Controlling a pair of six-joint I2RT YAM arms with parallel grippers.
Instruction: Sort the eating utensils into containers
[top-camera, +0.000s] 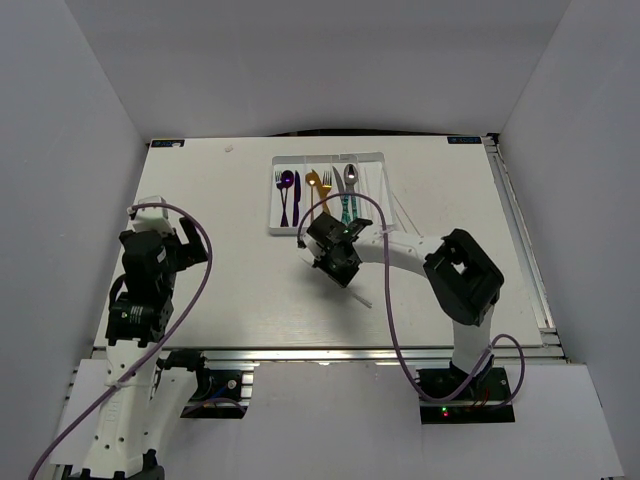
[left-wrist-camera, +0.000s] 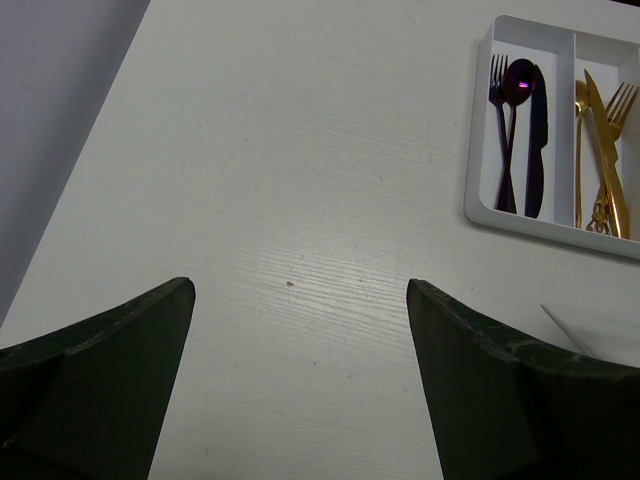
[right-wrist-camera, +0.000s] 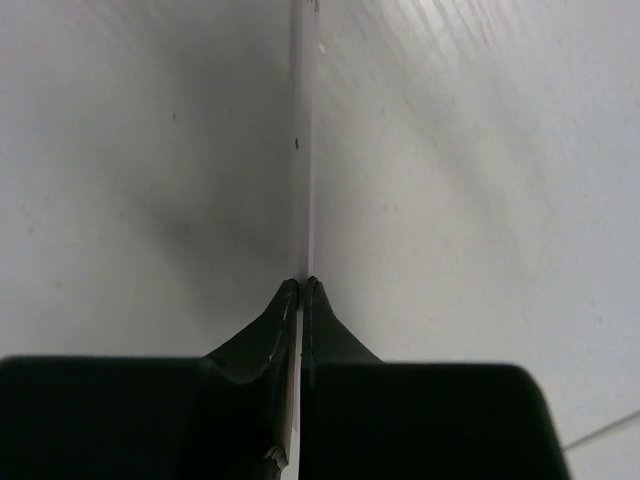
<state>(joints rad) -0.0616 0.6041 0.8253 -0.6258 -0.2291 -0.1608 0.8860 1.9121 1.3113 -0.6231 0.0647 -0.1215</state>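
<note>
The right gripper (right-wrist-camera: 301, 284) was pinched tight on a thin white chopstick (right-wrist-camera: 304, 180), low over the table (top-camera: 240, 280). At its 12 o'clock lay the tray (left-wrist-camera: 477, 170), holding purple cutlery (left-wrist-camera: 520, 140) and gold cutlery (left-wrist-camera: 600, 150). At 9 o'clock, the left gripper (left-wrist-camera: 298, 290) hung spread wide.

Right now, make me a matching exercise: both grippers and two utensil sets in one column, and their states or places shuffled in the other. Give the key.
Things:
1. left gripper
2. right gripper
3. purple utensils
4. gold utensils

States or places:
A. second compartment from the left of the tray
B. open, above the bare table
C. shut on a white chopstick
D. leftmost compartment of the tray

Pairs: 1-B, 2-C, 3-D, 4-A
</note>
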